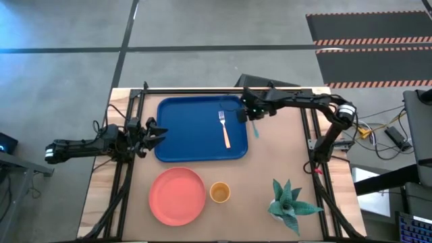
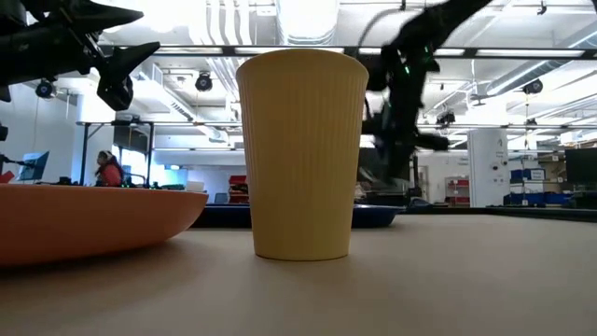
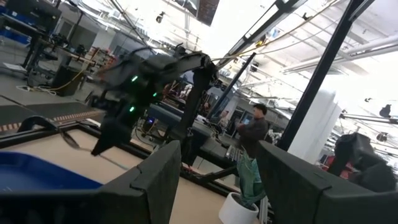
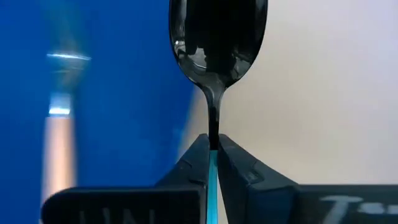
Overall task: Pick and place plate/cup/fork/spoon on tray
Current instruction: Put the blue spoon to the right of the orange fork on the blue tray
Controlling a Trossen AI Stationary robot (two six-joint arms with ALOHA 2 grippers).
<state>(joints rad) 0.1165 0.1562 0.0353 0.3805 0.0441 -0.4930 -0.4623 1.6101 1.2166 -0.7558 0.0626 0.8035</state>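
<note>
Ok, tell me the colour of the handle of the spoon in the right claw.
Teal-blue handle, clearest in the right wrist view.

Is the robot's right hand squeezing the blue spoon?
Touching. The right wrist view shows the right gripper shut on the spoon, its fingers pinching the thin teal handle.

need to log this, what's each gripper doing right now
left gripper: open, empty, beside the tray.
right gripper: shut on the spoon handle.

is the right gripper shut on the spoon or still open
Shut on it: in the right wrist view the right gripper has its fingers pressed onto the spoon at its teal handle.
</note>
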